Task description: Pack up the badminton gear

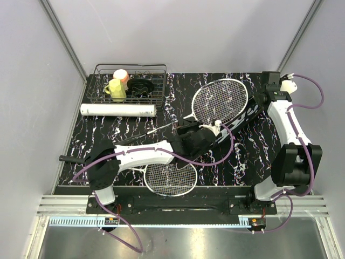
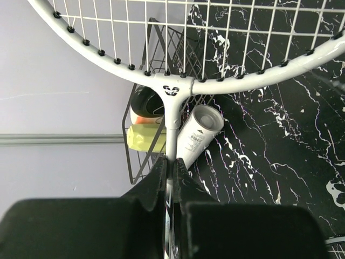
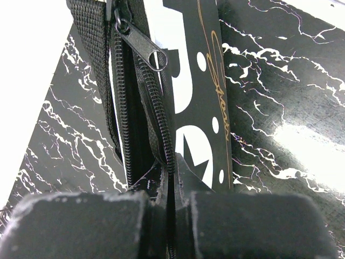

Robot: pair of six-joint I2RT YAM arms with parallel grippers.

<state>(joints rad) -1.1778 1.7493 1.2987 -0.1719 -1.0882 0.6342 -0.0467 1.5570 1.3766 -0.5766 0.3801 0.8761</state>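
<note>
Nearby | wire basket (image 1: 161, 86), cups (image 1: 116, 89) | tube (image 1: 118, 110) beside it | second racket (image 1: 170, 179) under left arm (image 1: 143, 154)

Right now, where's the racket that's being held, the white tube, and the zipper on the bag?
Held racket (image 2: 172, 90): left wrist view, white joint where shaft meets head.
White tube (image 1: 118, 110): top view, middle of its side.
Zipper (image 3: 141, 45): right wrist view, its pull tab.

White-strung racket (image 1: 220, 100), black bag (image 3: 186, 81), black white-veined marbled table (image 1: 253, 151).
</note>
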